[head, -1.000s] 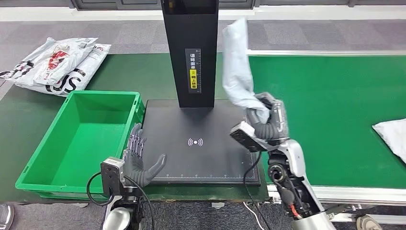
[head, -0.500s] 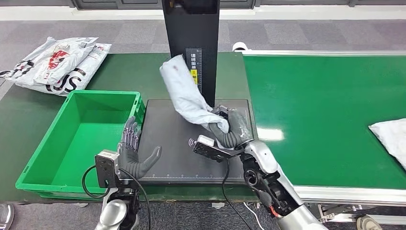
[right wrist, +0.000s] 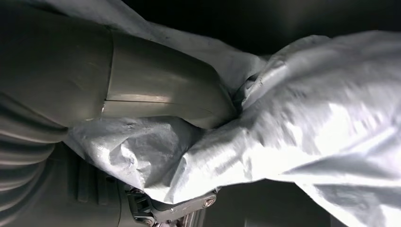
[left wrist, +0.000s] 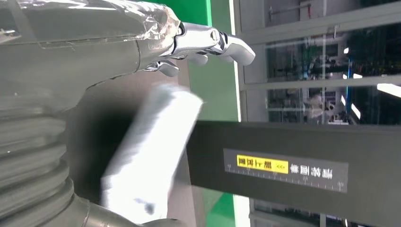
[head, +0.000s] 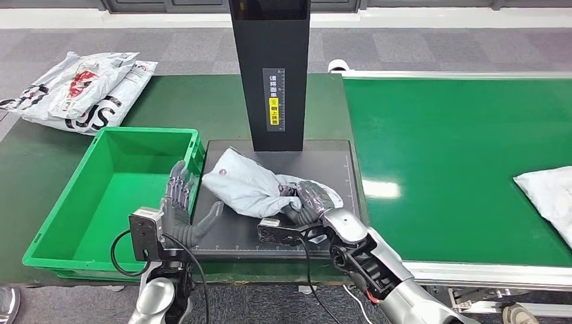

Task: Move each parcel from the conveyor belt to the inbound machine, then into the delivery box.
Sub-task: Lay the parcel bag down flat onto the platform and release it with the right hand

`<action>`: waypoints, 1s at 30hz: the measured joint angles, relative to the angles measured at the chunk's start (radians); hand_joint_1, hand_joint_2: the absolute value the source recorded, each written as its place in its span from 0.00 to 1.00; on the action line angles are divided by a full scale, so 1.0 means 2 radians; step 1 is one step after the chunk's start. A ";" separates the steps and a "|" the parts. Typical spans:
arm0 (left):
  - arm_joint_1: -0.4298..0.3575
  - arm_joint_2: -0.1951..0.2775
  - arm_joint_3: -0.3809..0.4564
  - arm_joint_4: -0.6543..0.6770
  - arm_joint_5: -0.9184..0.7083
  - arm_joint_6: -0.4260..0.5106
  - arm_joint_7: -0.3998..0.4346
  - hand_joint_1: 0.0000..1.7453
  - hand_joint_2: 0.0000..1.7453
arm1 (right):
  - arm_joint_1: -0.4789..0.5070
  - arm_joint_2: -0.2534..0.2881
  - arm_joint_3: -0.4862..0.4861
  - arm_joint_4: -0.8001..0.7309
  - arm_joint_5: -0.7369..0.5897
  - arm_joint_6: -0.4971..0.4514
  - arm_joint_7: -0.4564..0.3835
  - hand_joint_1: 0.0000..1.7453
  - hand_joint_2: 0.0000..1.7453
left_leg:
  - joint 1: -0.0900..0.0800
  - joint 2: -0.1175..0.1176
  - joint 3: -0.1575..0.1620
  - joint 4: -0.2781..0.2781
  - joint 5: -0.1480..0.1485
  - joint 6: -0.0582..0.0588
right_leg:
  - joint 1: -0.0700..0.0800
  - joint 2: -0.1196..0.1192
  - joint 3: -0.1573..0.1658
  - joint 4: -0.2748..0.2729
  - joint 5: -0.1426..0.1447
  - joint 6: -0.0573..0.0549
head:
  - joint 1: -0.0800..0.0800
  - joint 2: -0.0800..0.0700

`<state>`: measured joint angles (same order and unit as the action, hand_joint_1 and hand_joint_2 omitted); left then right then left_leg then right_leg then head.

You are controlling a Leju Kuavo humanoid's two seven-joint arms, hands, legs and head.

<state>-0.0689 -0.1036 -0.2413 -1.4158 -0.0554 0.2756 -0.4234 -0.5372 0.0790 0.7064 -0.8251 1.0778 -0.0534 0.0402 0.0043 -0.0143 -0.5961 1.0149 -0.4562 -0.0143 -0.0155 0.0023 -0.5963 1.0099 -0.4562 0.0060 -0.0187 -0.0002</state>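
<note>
Parcels (head: 77,91) in printed bags lie at the upper left of the head view, on the counter (head: 40,152). Below them sits the green box (head: 111,196), and at its right rim the left hand (head: 181,216) waits with fingers spread, grasping nothing. At centre, the grey parcel (head: 246,189) is being lowered over the black scanner plate (head: 324,152), under the upright column (head: 270,67). It looks light, soft and crinkly, probably slippery, so a bunched end seems the best hold. The right hand (head: 307,202) clenches that gathered end, the parcel's body stretching leftward from it. Another parcel (head: 550,196) rests at the far right on the conveyor belt (head: 459,135).
</note>
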 joint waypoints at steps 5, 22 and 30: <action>0.000 0.002 0.001 -0.001 0.000 0.004 0.001 0.00 1.00 | -0.016 -0.002 0.028 0.034 0.025 0.028 0.017 0.76 1.00 | 0.000 0.000 0.000 0.000 0.000 0.000 | 0.000 0.000 0.000 0.000 0.000 0.000 | 0.000 0.000; 0.026 0.003 0.017 -0.038 -0.017 0.006 0.013 0.00 1.00 | 0.044 -0.033 -0.032 -0.071 -0.046 -0.133 0.024 0.00 1.00 | 0.000 0.001 0.000 0.000 0.000 0.000 | 0.000 0.001 0.000 0.000 0.000 0.000 | 0.000 0.000; 0.034 0.000 0.024 -0.047 -0.019 0.006 0.013 0.00 1.00 | 0.077 -0.042 -0.082 -0.158 -0.060 -0.163 0.004 0.00 1.00 | 0.000 0.001 0.000 0.000 -0.001 0.000 | 0.000 0.001 0.000 0.000 0.000 0.000 | 0.000 0.000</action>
<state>-0.0004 -0.1035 -0.1928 -1.5103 -0.0932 0.2873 -0.3965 -0.3828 -0.0051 0.5433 -1.1402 0.9587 -0.3791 0.0475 0.0041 -0.0121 -0.5953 1.0151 -0.4573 -0.0148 -0.0156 0.0041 -0.5972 1.0099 -0.4566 0.0056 -0.0187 -0.0002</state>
